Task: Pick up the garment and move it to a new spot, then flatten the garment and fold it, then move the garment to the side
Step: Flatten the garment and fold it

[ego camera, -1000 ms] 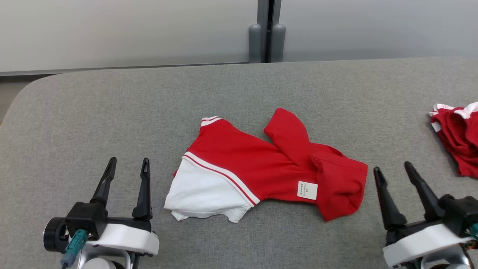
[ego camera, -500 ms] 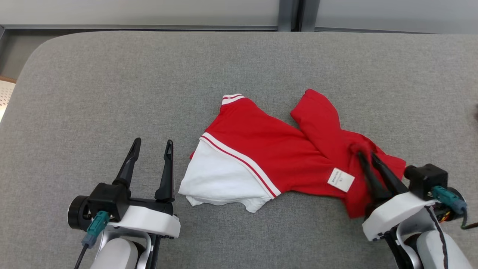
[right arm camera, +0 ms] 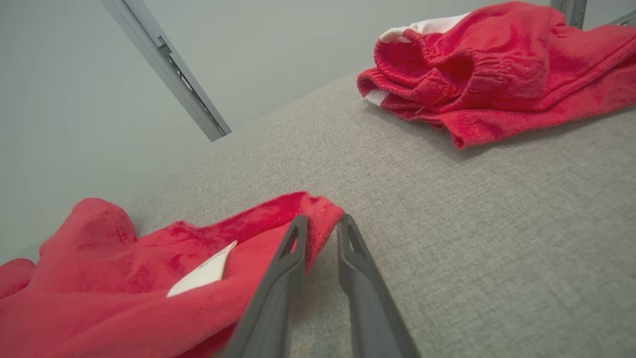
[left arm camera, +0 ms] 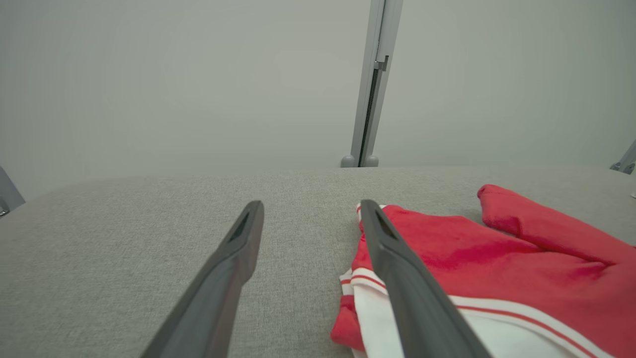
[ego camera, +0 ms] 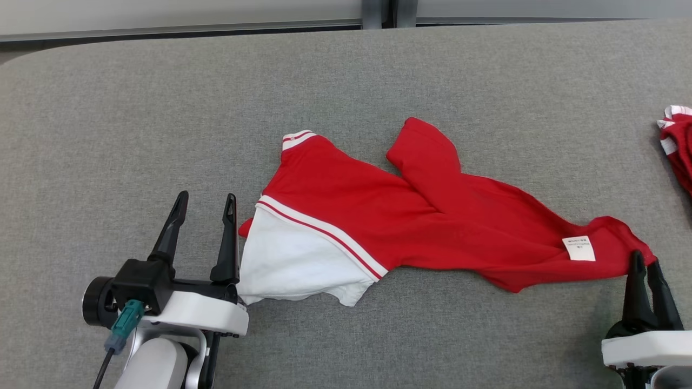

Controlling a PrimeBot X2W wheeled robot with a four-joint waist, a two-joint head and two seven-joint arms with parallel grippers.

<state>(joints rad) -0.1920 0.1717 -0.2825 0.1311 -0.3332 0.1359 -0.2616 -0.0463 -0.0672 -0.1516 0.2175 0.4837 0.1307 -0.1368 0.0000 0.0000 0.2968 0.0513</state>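
Pinching garment (ego camera: 411,216) edge: right claw (ego camera: 646,258) | left claw (ego camera: 207,194) spread (just beside garment)

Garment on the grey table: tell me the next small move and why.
Probably bring the left gripper over to the white hem and close on it. The right gripper pinches the red corner of the garment near the label, while the left stands open beside the cloth, gripping nothing. Two holds would let it lift or stretch flat.
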